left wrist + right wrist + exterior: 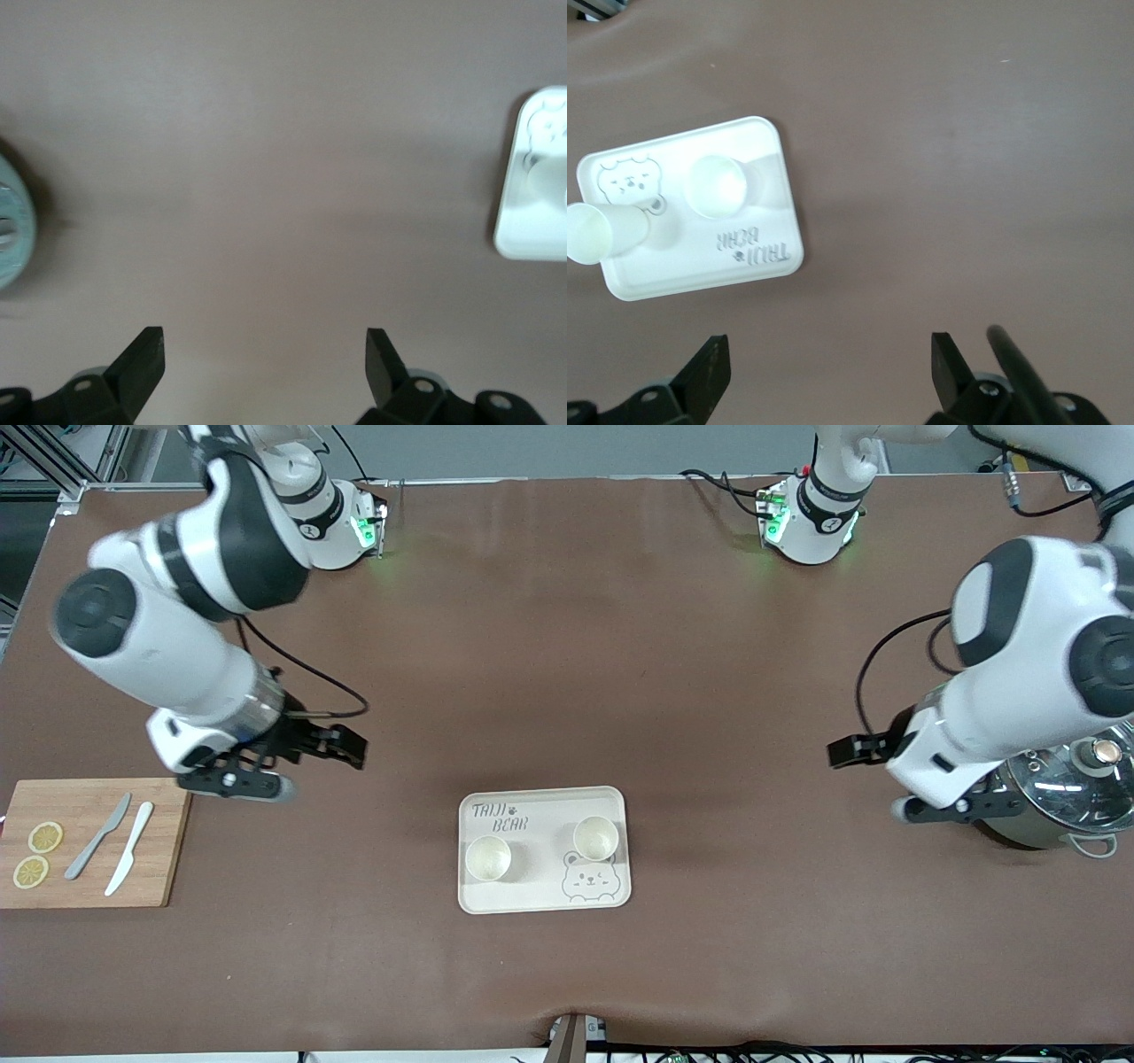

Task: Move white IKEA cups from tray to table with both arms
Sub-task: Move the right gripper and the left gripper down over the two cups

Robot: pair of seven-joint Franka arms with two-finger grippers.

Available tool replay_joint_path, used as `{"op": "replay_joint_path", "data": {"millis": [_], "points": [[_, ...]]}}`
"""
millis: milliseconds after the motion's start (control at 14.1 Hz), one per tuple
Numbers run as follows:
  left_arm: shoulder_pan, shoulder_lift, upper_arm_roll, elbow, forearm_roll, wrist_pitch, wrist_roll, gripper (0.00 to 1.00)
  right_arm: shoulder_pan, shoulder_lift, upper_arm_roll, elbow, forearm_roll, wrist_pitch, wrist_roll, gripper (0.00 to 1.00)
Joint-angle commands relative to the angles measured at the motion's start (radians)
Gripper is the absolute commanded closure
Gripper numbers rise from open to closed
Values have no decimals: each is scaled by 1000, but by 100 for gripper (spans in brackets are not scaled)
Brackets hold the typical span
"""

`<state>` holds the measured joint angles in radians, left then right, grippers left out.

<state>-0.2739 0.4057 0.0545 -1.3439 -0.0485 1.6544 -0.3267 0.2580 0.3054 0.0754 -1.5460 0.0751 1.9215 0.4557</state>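
Two white IKEA cups stand upright on the bear-printed tray (pixel 540 799) in the middle of the table: one (pixel 488 858) toward the right arm's end, one (pixel 594 838) toward the left arm's end, beside the bear drawing. Both also show in the right wrist view (pixel 716 186) (pixel 602 232) on the tray (pixel 766 261). My right gripper (pixel 235 782) (pixel 830 359) is open and empty over bare table by the cutting board's corner. My left gripper (pixel 952 806) (pixel 266 354) is open and empty over bare table beside the pot. The left wrist view shows the tray's edge (pixel 530 232) and the pot's edge.
A wooden cutting board (pixel 164 841) with two knives and two lemon slices lies at the right arm's end. A steel pot with a glass lid (pixel 1067 797) stands at the left arm's end, its edge in the left wrist view (pixel 11 221).
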Motion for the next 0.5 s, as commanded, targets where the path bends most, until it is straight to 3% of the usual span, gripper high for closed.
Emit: {"op": "replay_joint_path", "data": {"millis": [0, 426], "points": [[-62, 65, 2, 25, -19, 109, -164, 0, 53, 84, -8, 40, -8, 78, 78, 0], [-183, 222, 5, 63, -17, 384, -467, 0, 90, 240, -11, 40, -14, 296, 107, 0]]}}
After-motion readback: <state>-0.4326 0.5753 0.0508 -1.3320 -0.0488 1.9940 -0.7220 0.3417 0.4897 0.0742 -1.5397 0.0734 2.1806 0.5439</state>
